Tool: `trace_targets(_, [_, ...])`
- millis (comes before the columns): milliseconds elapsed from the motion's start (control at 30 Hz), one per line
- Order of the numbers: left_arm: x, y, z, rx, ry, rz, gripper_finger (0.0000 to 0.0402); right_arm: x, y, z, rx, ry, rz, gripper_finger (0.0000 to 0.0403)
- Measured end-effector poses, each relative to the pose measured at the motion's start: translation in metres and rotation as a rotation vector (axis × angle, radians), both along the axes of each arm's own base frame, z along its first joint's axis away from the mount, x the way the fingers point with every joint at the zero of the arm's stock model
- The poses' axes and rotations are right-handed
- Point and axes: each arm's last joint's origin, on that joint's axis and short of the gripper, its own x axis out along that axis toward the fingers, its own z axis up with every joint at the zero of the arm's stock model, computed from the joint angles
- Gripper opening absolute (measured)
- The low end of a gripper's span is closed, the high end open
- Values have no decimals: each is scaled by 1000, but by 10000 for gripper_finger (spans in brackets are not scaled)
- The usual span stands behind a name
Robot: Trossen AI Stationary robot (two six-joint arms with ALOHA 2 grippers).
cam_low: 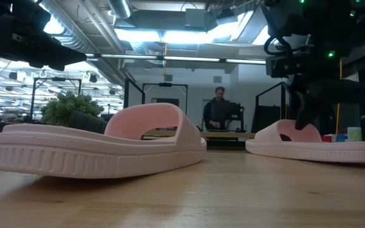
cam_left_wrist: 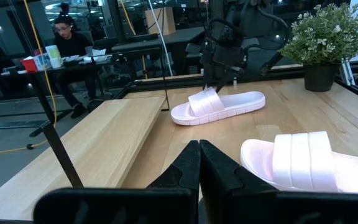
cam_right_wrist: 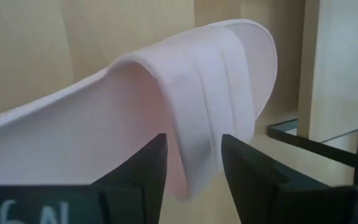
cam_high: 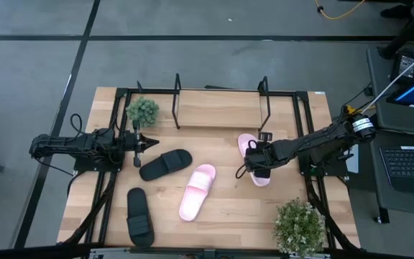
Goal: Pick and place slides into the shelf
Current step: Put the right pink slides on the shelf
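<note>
A pale pink slide (cam_high: 246, 141) lies sole-down at the table's right, just in front of the shelf (cam_high: 221, 108). My right gripper (cam_right_wrist: 192, 140) hangs open over it, slanting down from the right, one finger on each side of the strap (cam_right_wrist: 191, 81). A second pink slide (cam_high: 198, 191) lies in the middle of the table. Two black slides (cam_high: 165, 164) (cam_high: 139, 216) lie to its left. My left gripper (cam_left_wrist: 199, 149) waits shut at the left, pointing level across the table. My right gripper straddles the pink slide's strap where it comes down to the sole at one side (cam_right_wrist: 194, 168), with the fingers (cam_right_wrist: 145, 168) coming from above. I cannot tell whether they touch the strap. The slide rests flat on the table.
The shelf's wooden board (cam_left_wrist: 110, 137) stands between thin black wire uprights at the far middle. Potted plants stand at the far left (cam_high: 142, 109) and near right (cam_high: 300, 226). A black frame runs down both sides of the table. A person sits at a desk beyond (cam_low: 219, 104).
</note>
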Motion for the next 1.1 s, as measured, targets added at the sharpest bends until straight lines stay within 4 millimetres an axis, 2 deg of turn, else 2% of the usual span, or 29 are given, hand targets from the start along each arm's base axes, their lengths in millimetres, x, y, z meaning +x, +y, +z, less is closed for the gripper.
trace_targets(367, [0,0,0,0,0,0,0,2,0,0,-5,1,37,148])
trace_targets(1100, [0,0,0,0,0,0,0,2,0,1,-36,-3,37,14])
